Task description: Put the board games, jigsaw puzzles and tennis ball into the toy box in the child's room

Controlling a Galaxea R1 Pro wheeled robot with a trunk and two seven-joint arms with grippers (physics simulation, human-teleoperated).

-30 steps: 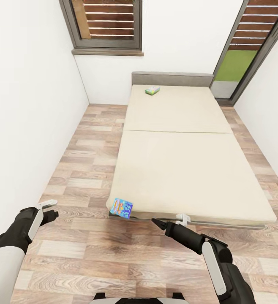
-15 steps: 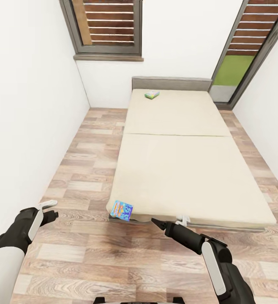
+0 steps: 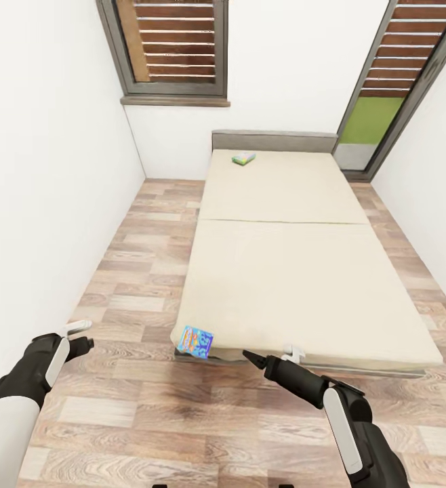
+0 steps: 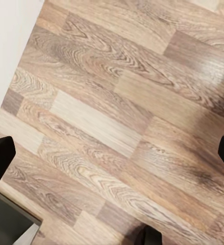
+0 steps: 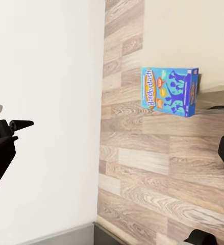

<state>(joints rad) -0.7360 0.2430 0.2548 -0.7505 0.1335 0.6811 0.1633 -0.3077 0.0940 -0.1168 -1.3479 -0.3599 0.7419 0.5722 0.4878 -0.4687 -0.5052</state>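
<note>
Cardboard is likely what the blue game box [image 3: 195, 339] is made of, so it should be light, stiff and a little slick; it sits at the bed's [image 3: 297, 285] near left corner, overhanging the edge, with a second game box [image 3: 243, 158] near the headboard. Pinching it across its thin sides at the overhang looks easiest. The right hand [image 3: 272, 358] hovers near it and the left hand [image 3: 79, 337] over the floor [image 3: 135, 413], both spread and empty.

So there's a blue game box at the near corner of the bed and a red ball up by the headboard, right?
Not a ball: the head view shows a second small game box by the headboard. The blue game box does sit at the bed's near corner.
</note>
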